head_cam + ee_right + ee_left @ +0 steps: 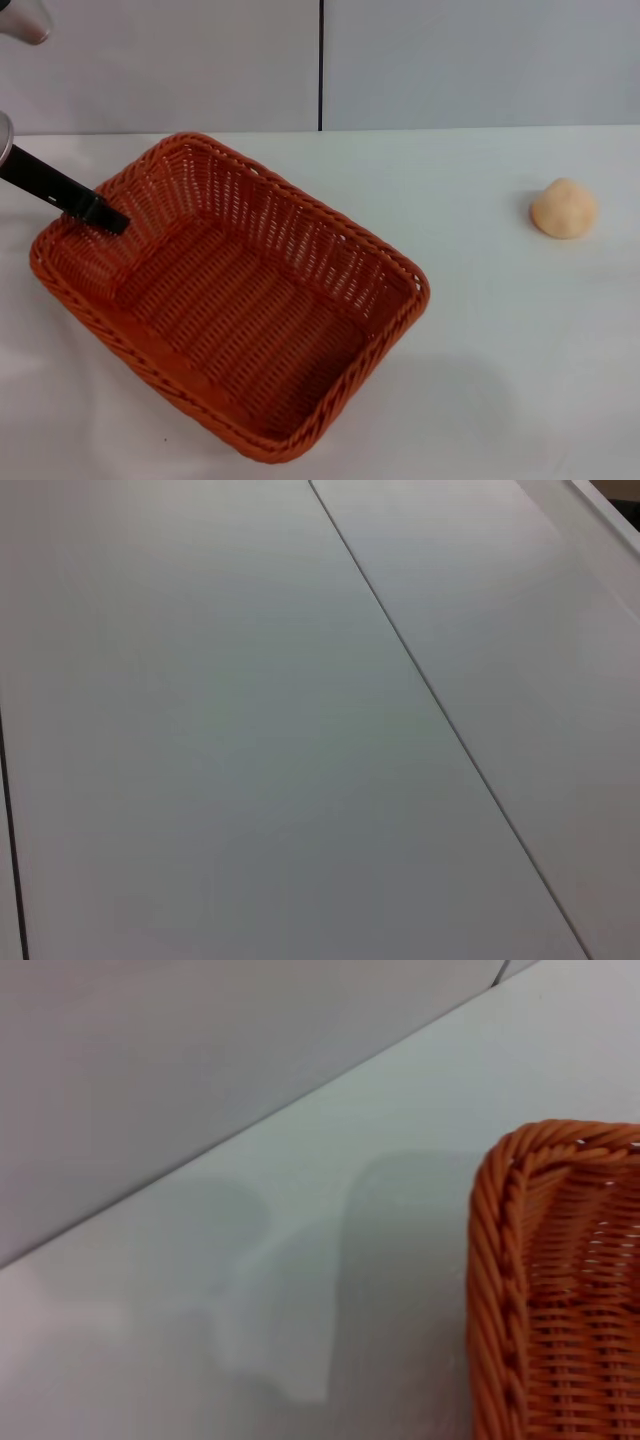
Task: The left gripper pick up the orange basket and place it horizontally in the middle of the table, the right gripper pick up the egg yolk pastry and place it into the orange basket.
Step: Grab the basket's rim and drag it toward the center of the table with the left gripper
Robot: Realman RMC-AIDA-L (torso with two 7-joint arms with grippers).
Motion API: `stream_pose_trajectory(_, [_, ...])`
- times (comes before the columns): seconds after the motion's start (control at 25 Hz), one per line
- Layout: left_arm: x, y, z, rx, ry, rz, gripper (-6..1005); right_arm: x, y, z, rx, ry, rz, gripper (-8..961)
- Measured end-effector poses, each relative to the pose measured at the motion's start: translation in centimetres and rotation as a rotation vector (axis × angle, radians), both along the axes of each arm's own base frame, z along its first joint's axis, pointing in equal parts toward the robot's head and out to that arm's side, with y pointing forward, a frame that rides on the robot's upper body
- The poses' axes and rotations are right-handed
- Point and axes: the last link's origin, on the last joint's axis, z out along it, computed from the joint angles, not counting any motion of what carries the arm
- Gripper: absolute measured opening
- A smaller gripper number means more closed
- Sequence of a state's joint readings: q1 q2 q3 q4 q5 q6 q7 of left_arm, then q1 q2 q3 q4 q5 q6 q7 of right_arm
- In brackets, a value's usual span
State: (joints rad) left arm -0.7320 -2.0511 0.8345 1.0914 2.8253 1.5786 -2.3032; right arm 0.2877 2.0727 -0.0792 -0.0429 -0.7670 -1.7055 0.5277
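The orange basket [235,300] is lying askew on the table [500,360], left of the middle; my left gripper [108,216] is reaching over its far left rim, and the egg yolk pastry [564,208] is sitting well apart, far right

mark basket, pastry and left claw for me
orange basket [395,262]: head view, on the braided rim of the far long side.
egg yolk pastry [564,208]: head view, middle of the dome.
left claw [108,217]: head view, black tip at the basket's left rim.
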Motion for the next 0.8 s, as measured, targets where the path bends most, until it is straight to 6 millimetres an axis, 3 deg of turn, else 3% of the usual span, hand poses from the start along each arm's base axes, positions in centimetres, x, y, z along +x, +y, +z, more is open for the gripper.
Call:
stream_pose_trajectory(0.12, [0.1, 0.0, 0.1, 0.001, 0.002, 0.001, 493, 0.0, 0.0, 0.1, 0.001, -0.001, -0.001, 650])
stream_pose_trajectory(0.36, [0.3, 0.3, 0.7, 0.030, -0.002, 0.028, 260, 0.0, 0.3, 0.0, -0.002, 0.002, 0.002, 648])
stream_pose_trajectory(0.6, [0.4, 0.3, 0.8, 0.032, -0.005, 0.033, 177, -0.2, 0.5, 0.1, -0.003, 0.003, 0.007, 646])
stream_pose_trajectory(0.8, [0.7, 0.3, 1.5, 0.047, -0.061, 0.066, 170, -0.1, 0.8, 0.1, -0.010, 0.007, 0.002, 645])
